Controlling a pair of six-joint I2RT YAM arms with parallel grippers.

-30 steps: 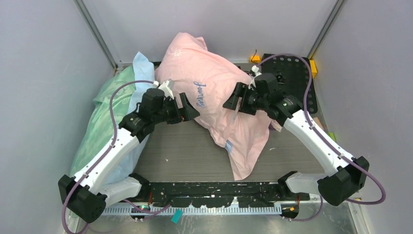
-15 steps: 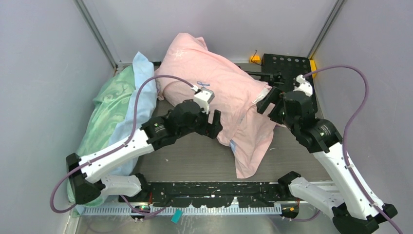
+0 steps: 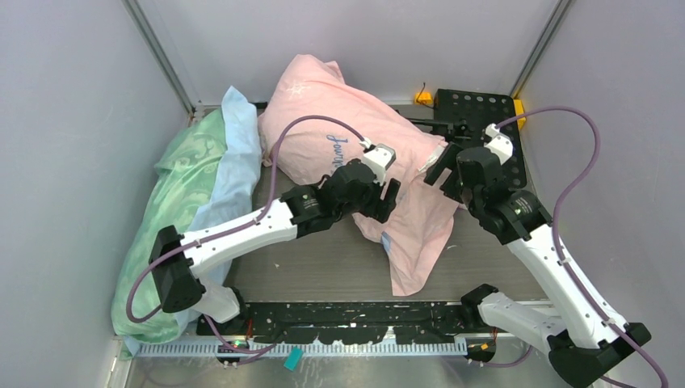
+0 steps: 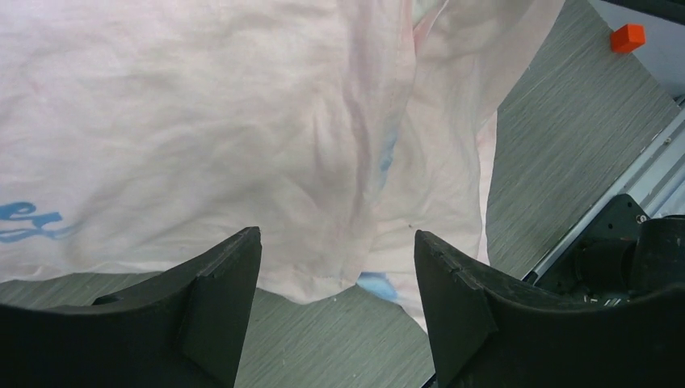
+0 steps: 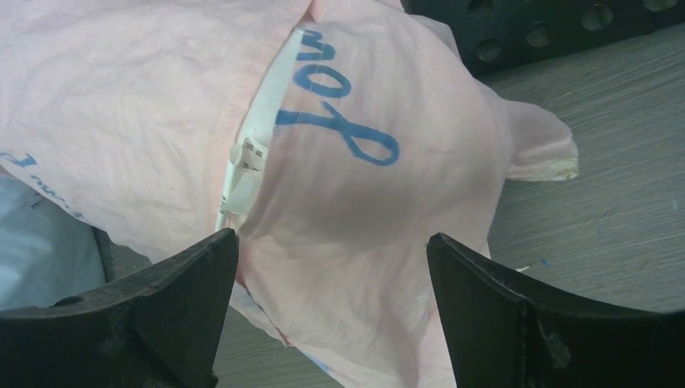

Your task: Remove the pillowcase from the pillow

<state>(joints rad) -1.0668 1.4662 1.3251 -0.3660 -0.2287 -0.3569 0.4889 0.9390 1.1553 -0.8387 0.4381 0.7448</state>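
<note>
Gaping empty, left gripper (image 4: 335,238) and right gripper (image 5: 331,238) face the soft pale pink fabric pillowcase (image 3: 323,113). Likely limp and light; pinch its loose flap.

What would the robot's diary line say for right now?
left gripper: open, above pillowcase | right gripper: open, facing pillowcase end | pillowcase: not yet off

Left arm links (image 3: 242,233): white shells, black joint housings.
Right arm links (image 3: 557,263): same white shells, black joints.
Cables (image 3: 319,119): purple, one per arm, leaving the wrist.
Left gripper (image 4: 335,307): two matte black wedge-shaped fingers.
Right gripper (image 5: 331,315): matching black fingers.
Wrist caps (image 3: 378,156): small white blocks.
</note>
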